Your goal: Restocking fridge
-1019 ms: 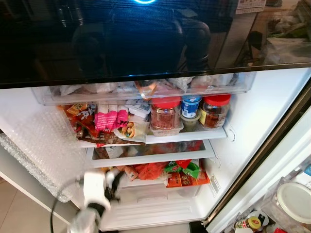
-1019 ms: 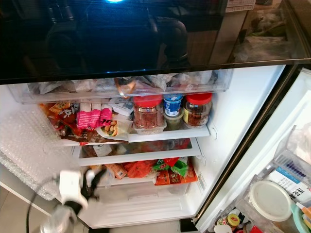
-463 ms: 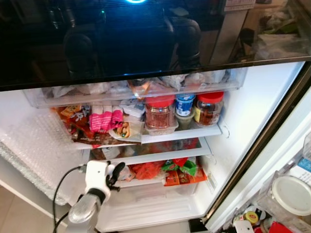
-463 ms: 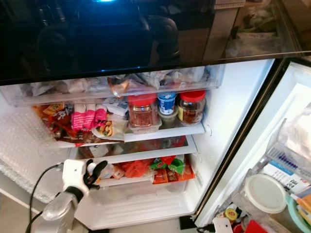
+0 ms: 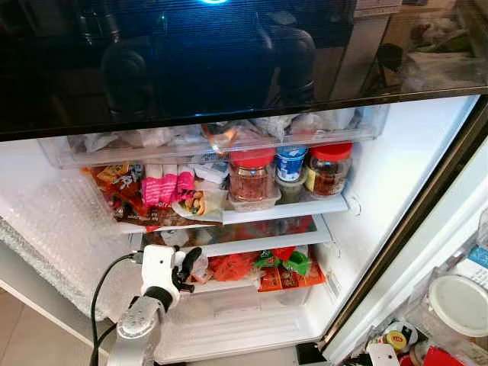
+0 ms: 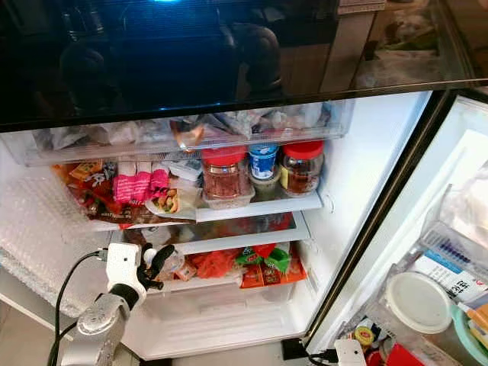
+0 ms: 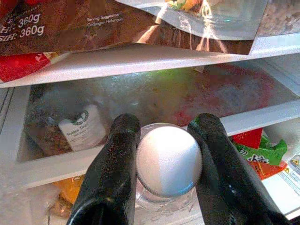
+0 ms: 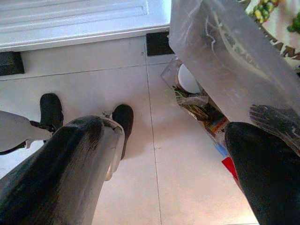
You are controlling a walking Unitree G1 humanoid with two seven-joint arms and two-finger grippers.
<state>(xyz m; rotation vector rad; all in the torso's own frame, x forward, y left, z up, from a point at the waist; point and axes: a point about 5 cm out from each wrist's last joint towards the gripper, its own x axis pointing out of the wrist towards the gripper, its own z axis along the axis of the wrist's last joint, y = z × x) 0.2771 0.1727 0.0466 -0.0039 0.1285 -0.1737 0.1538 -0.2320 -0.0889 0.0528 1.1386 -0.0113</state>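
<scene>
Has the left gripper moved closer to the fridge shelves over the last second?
Yes. The left gripper, shut on a white-capped bottle, has risen from below the red snack packs to their shelf level.

A small clear jar (image 7: pixel 168 164) with a round white lid sits low in the middle of the left wrist view, pinched on both sides between two black fingers (image 7: pixel 115 173). In the left eye view it's at lower left (image 5: pixel 200 265), held at the front edge of the open fridge (image 5: pixel 396 175) beside the red and orange packets on the lower shelf.
</scene>
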